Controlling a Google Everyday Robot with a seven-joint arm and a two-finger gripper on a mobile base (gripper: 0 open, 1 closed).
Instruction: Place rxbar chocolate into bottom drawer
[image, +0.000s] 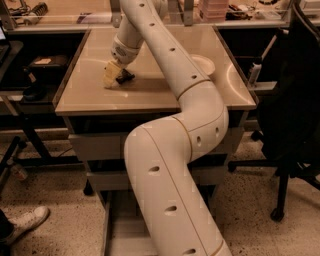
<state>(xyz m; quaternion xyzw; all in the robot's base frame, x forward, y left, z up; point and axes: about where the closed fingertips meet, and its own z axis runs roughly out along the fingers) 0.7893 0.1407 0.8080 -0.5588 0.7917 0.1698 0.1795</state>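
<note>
The rxbar chocolate (125, 76), a small black bar, lies on the tan cabinet top (150, 95) left of centre. My gripper (113, 77) is low on the cabinet top at the bar's left end, touching or nearly touching it. The bottom drawer (119, 239) is pulled out near the floor below the cabinet. Its grey floor shows left of my arm, which hides most of the rest. Two shallower grey drawers (97, 146) above it are pushed in.
A white bowl (206, 64) sits on the right of the cabinet top, partly behind my arm. A black office chair (292, 125) stands to the right. Dark shelving (30, 75) is on the left, and a white shoe (25, 223) on the floor at lower left.
</note>
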